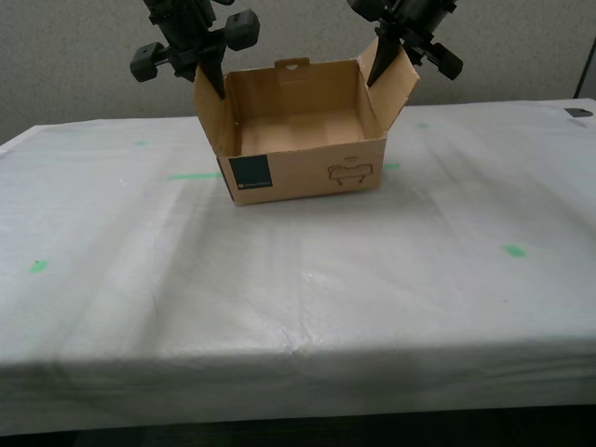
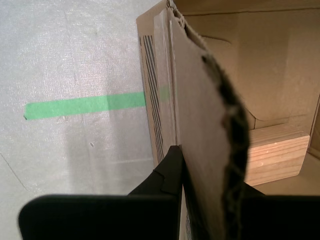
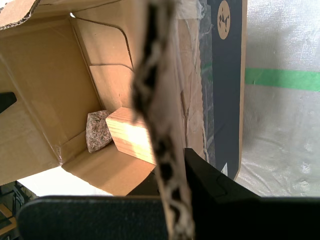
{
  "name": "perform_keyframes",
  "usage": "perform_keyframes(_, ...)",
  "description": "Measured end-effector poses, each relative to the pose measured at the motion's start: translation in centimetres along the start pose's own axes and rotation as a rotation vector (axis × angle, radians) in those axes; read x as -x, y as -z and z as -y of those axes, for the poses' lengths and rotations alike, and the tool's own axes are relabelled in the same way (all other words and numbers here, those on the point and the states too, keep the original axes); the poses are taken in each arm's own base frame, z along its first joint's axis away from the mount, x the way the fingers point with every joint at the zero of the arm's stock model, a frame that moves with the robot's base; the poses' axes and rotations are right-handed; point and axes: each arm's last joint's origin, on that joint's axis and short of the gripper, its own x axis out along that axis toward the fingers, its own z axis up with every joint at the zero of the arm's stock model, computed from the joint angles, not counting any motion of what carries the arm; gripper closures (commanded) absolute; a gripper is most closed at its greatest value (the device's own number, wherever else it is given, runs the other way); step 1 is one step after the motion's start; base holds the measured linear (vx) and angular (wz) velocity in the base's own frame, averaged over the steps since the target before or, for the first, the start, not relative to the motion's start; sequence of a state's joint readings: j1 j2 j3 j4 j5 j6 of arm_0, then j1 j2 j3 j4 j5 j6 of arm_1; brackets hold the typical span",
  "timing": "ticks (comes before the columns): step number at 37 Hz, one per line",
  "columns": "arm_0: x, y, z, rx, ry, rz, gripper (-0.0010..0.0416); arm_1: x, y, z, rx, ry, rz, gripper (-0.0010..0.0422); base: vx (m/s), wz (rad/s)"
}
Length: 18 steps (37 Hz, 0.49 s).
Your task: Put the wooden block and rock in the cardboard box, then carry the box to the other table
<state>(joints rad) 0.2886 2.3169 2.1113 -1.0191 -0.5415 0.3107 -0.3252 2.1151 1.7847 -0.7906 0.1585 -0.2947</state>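
The cardboard box (image 1: 307, 172) stands open on the other table (image 1: 279, 298), the one with the wrinkled white sheet. My first gripper (image 1: 210, 82) is shut on the box's side flap (image 3: 160, 125) at the exterior view's left. My second gripper (image 1: 389, 58) is shut on the opposite flap (image 2: 205, 125) at the exterior view's right. Inside the box, the wooden block (image 3: 131, 134) lies on the floor next to the wall that my first gripper (image 3: 172, 172) holds. The rock (image 3: 98, 131) sits right beside it. My second gripper (image 2: 207, 175) also sees the wooden block (image 2: 275, 155). The box's front wall hides both in the exterior view.
Green tape marks dot the sheet, one strip (image 1: 194, 175) beside the box and small ones (image 1: 514, 250) (image 1: 37, 266) nearer the front. The table's front edge (image 1: 298, 358) runs across the exterior view. A grey partition wall (image 1: 74, 56) stands close behind the box.
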Motion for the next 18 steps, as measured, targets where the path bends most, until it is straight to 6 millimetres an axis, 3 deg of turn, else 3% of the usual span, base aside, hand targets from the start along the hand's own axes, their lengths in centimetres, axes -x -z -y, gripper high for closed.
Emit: perform_keyframes(18, 0.01, -0.10, -0.01, 0.005, -0.002, 0.009, 0.0405, 0.00, -0.06, 0.03, 0.003, 0.002, 0.006, 0.0412, 0.000, 0.000)
